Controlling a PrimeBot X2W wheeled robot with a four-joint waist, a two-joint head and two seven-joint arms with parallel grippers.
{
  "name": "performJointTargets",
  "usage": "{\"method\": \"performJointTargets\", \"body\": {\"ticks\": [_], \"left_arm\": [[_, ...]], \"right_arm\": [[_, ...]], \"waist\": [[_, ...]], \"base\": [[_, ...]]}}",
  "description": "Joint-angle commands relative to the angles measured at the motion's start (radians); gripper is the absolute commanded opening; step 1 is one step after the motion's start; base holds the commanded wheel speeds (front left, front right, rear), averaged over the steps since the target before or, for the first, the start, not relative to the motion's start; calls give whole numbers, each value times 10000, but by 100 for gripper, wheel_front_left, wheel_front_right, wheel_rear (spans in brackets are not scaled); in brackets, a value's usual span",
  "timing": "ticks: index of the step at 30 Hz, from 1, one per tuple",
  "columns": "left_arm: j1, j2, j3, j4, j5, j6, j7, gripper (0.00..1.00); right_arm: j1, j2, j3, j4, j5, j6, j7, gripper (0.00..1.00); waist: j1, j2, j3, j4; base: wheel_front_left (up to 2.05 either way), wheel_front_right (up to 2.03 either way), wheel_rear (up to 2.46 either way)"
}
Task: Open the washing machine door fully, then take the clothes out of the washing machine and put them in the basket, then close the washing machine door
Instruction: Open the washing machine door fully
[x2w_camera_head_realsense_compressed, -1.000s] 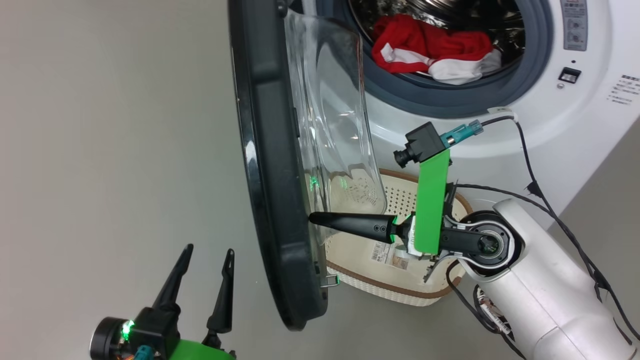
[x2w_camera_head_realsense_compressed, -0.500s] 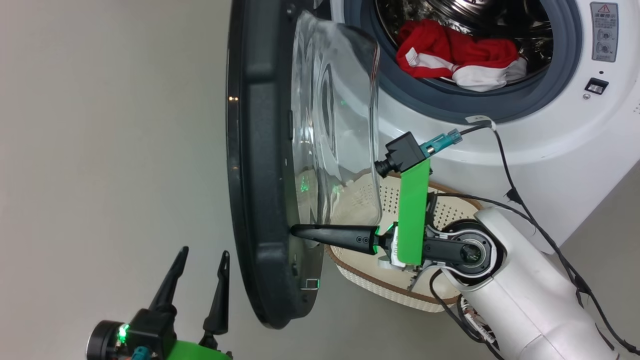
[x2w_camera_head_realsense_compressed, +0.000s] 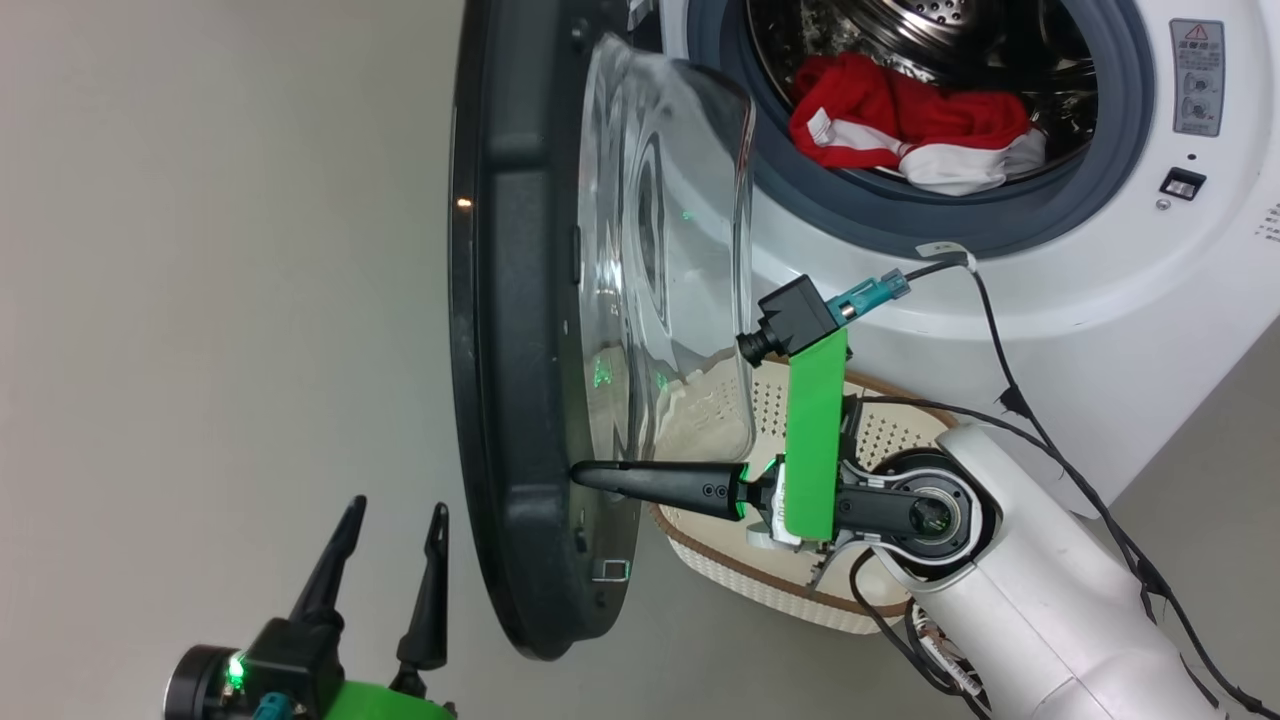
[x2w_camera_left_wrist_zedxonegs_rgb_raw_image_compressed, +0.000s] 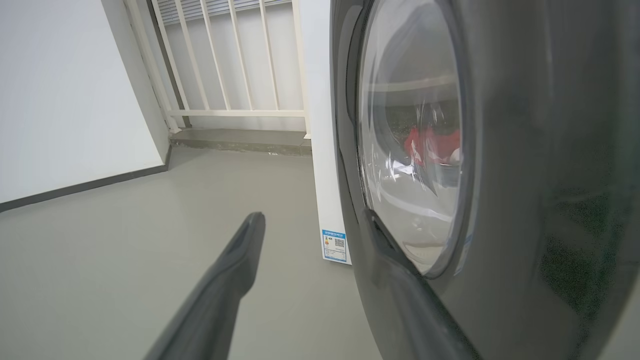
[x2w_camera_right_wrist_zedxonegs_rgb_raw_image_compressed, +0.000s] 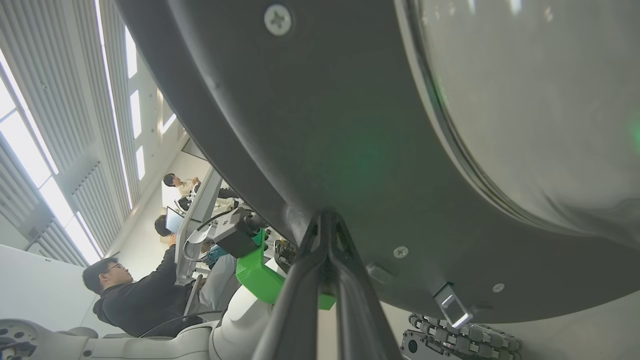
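The washing machine door (x2w_camera_head_realsense_compressed: 520, 350) stands swung out from the white washing machine (x2w_camera_head_realsense_compressed: 1180, 320), seen edge-on with its glass bowl (x2w_camera_head_realsense_compressed: 665, 250) facing the drum. My right gripper (x2w_camera_head_realsense_compressed: 580, 472) is shut, its tip pressed against the door's inner rim (x2w_camera_right_wrist_zedxonegs_rgb_raw_image_compressed: 350, 150) near the latch (x2w_camera_right_wrist_zedxonegs_rgb_raw_image_compressed: 452, 310). Red and white clothes (x2w_camera_head_realsense_compressed: 915, 125) lie in the steel drum. The cream basket (x2w_camera_head_realsense_compressed: 760, 585) sits on the floor below the drum opening, partly behind my right arm. My left gripper (x2w_camera_head_realsense_compressed: 390, 525) hangs open outside the door (x2w_camera_left_wrist_zedxonegs_rgb_raw_image_compressed: 525, 175), holding nothing.
Bare grey floor (x2w_camera_head_realsense_compressed: 220, 300) spreads left of the door. Black cables (x2w_camera_head_realsense_compressed: 1010, 400) trail from my right wrist across the machine front. Several people (x2w_camera_right_wrist_zedxonegs_rgb_raw_image_compressed: 135, 295) sit at desks in the right wrist view. A white railing (x2w_camera_left_wrist_zedxonegs_rgb_raw_image_compressed: 235, 65) and a wall stand beyond the machine.
The door has swung a little further out with my right gripper pushing its inner rim. The camera has shifted, so the drum and clothes now sit further right in the head view.
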Motion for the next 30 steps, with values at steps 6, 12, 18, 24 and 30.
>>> {"method": "performJointTargets", "body": {"ticks": [6,12,18,24,30], "left_arm": [[-39,139,534,-99,44,-32,-92,100],[-95,139,666,1,-33,-94,-92,100],[-71,139,998,83,-19,-154,-92,100],[-90,139,1175,108,53,-204,-92,100],[-41,139,1302,98,99,-202,-92,100]], "right_arm": [[278,114,12,-372,-259,16,-445,40],[549,-227,-46,-472,-567,16,-1126,100],[1058,-860,9,-328,-939,16,-2091,100],[1489,-1502,53,222,-1286,16,-3186,100],[1896,-2100,89,686,-1686,16,-4662,100]], "waist": [[-1,0,-108,-178],[-1,0,-162,-355],[-1,0,-190,-738],[-1,0,-219,-967],[-1,0,-299,-1140]], "base": [[0,0,0],[0,0,0],[0,0,0],[0,0,0],[0,0,0]]}}
